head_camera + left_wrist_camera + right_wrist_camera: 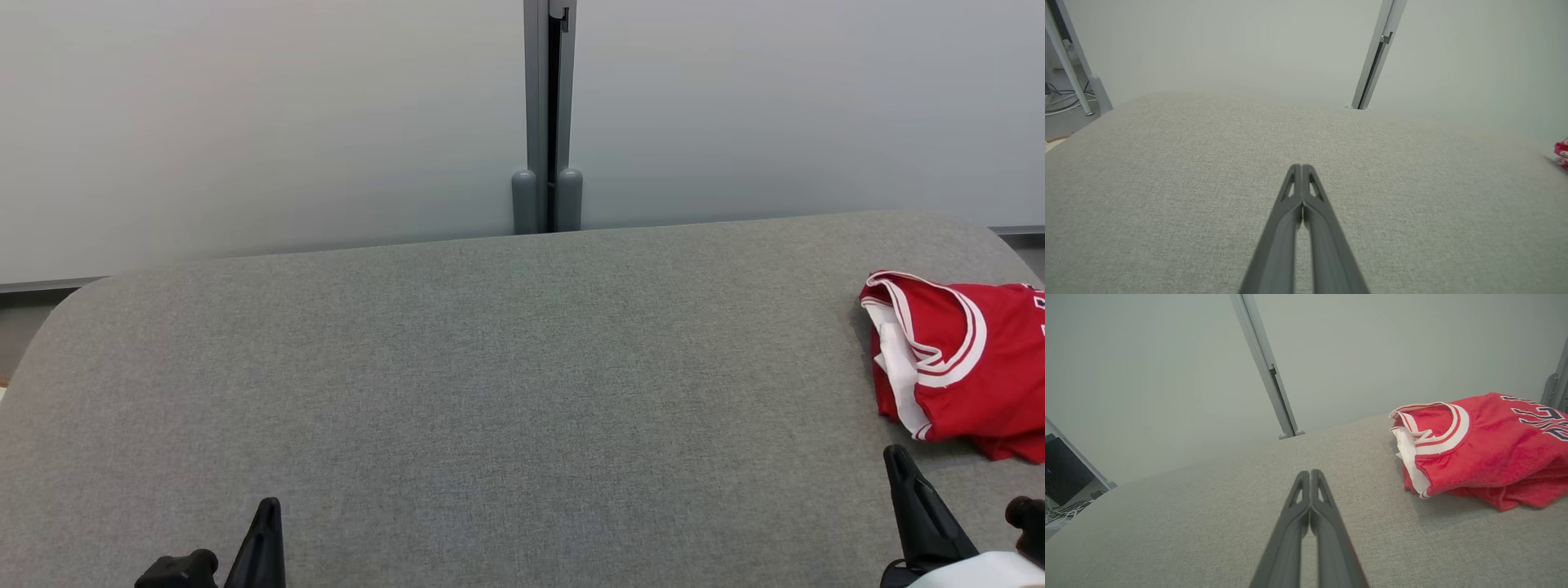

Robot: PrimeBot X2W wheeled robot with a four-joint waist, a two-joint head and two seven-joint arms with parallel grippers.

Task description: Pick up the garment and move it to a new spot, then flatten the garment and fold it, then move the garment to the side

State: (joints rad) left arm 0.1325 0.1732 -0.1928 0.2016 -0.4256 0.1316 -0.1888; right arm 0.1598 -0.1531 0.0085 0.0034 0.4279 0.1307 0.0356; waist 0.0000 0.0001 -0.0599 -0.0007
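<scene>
Lying: garment (967, 367) bunched at the table's (490, 367) 3 o'clock edge, head view.
Bearing: 1 o'clock of right gripper (1310, 475); near, not touching.
Long axis: roughly 9-to-3; far end cropped.
Nearer arm: right.
Right jaws: closed, empty, low over table.
Left gripper (1301, 168): closed, empty, well apart at 7 o'clock.

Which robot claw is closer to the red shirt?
The right gripper: in the head view it sits right beside the shirt, while the left gripper is far off across the grey surface.
</scene>
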